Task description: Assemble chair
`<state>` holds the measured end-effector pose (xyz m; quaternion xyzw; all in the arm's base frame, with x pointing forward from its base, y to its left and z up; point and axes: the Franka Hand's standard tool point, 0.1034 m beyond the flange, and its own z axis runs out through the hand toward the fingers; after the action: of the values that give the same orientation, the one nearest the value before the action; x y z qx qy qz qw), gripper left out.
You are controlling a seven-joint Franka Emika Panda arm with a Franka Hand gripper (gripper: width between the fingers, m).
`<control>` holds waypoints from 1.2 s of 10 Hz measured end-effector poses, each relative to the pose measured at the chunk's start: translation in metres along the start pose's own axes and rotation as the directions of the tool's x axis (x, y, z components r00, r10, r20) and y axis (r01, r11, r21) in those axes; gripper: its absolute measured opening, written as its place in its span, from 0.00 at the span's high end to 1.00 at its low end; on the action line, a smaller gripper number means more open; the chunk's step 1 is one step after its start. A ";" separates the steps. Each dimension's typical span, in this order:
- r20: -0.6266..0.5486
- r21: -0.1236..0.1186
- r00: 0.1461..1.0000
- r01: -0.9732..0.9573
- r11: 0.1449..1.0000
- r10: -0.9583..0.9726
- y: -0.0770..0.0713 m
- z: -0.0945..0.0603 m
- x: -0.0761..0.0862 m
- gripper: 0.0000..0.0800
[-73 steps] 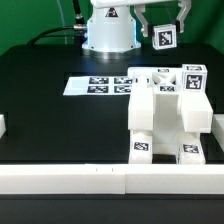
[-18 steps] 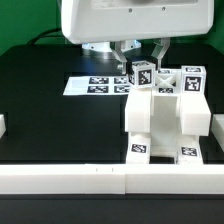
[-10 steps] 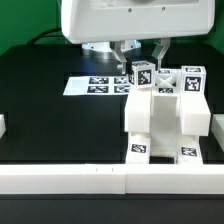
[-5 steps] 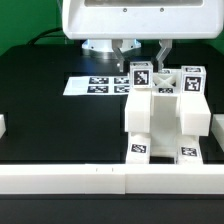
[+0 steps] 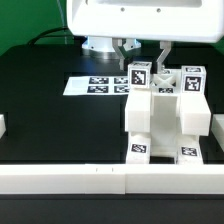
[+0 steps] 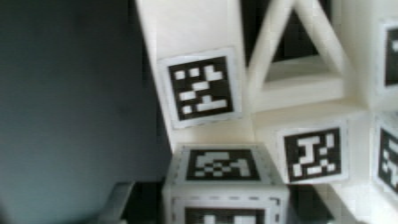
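The partly built chair (image 5: 165, 118), a blocky white assembly with square tags, stands at the exterior view's right. My gripper (image 5: 142, 62) is shut on a small white tagged chair part (image 5: 140, 74) and holds it at the assembly's upper back left corner, touching or nearly touching it. In the wrist view the held part (image 6: 222, 168) sits between my fingers (image 6: 139, 200), with the gripper (image 6: 222, 208) closed around it. The assembly's tagged upright (image 6: 205, 90) rises just beyond. My hand leaves the part's top in sight in the exterior view.
The marker board (image 5: 95, 85) lies flat on the black table behind the assembly, toward the exterior view's left. A white rail (image 5: 90, 180) runs along the front edge. A small white piece (image 5: 2, 128) shows at the left edge. The arm's base (image 5: 105, 42) stands at the back.
Since 7.3 s ago the arm has come forward and down, carrying the tagged part to the assembly's back left corner. Over the last second the hand shifted only slightly.
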<state>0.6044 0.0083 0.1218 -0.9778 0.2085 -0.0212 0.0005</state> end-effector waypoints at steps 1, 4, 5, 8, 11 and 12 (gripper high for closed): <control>0.000 0.000 0.999 -0.054 0.999 0.054 0.000 0.000 0.000 0.64; 0.004 0.007 0.978 -0.208 0.978 0.207 -0.002 0.000 -0.001 0.64; 0.006 0.008 0.960 -0.279 0.960 0.279 -0.002 0.000 -0.001 0.64; 0.014 0.013 0.896 -0.444 0.896 0.444 -0.004 0.000 -0.002 0.64; 0.028 0.019 0.804 -0.595 0.804 0.594 -0.007 0.000 -0.003 0.64; 0.033 0.020 0.766 -0.642 0.766 0.642 -0.008 0.000 -0.004 0.64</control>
<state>0.6045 0.0176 0.1214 -0.8478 0.5296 -0.0110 0.0251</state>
